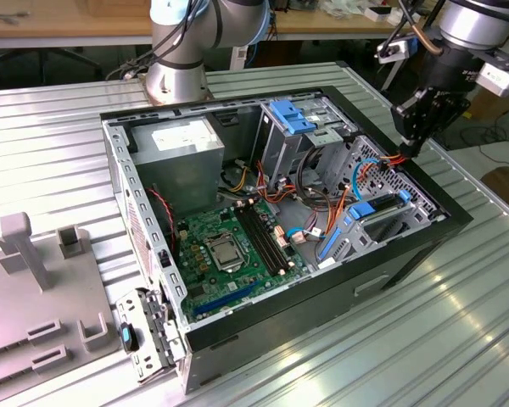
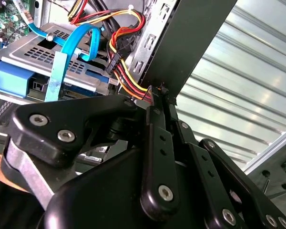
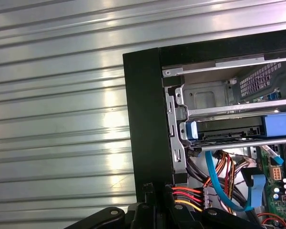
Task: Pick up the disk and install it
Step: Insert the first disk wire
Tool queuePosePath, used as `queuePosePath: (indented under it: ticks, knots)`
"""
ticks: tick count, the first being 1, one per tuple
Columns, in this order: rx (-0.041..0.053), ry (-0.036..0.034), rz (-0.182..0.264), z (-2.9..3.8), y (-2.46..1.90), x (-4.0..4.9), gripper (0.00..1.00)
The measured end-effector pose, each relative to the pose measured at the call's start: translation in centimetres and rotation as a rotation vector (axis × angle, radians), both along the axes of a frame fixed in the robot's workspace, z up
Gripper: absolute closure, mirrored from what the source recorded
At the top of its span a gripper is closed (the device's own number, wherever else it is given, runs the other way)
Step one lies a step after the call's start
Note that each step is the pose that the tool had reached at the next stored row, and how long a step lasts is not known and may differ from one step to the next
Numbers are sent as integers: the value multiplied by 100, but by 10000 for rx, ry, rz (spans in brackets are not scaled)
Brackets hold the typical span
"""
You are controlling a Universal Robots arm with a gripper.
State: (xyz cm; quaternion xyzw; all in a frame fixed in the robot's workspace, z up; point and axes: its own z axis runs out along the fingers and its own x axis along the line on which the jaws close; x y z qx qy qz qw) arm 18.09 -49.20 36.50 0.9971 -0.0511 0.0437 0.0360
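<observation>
The disk (image 3: 226,130) shows as a flat dark slab with blue rails at both ends, lying in a slot of the drive cage (image 3: 205,98) in the open computer case (image 1: 322,288). My gripper (image 1: 410,140) hangs at the middle of the case's rim on the exterior view's right, just beyond the cage. Its fingertips (image 2: 152,98) are pressed together where a red, yellow and black wire bundle (image 2: 128,81) ends. The same wires (image 3: 186,195) run out from the fingertips in the first wrist view. A blue data cable (image 2: 74,43) loops over the perforated cage top.
The case's black rim (image 3: 143,114) stands right beside the fingers. A motherboard (image 1: 229,246) and grey power-supply box (image 1: 182,148) fill the case's other end. A grey fixture (image 1: 34,271) sits on the ribbed metal table (image 1: 51,153). The arm's base (image 1: 178,59) stands behind.
</observation>
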Motion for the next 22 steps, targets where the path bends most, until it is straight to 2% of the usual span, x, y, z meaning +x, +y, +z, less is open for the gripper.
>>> queuePosePath:
  ticks: [3,5,7,14,22]
  knots:
    - [3,0,3,-1,0,-10,83]
    - [1,0,4,4,-6,-89,83]
    - [-1,-1,4,16,-7,-117,83]
    - [2,-1,-17,39,-25,-129,83]
    - [0,-1,-605,40,-28,-129,83]
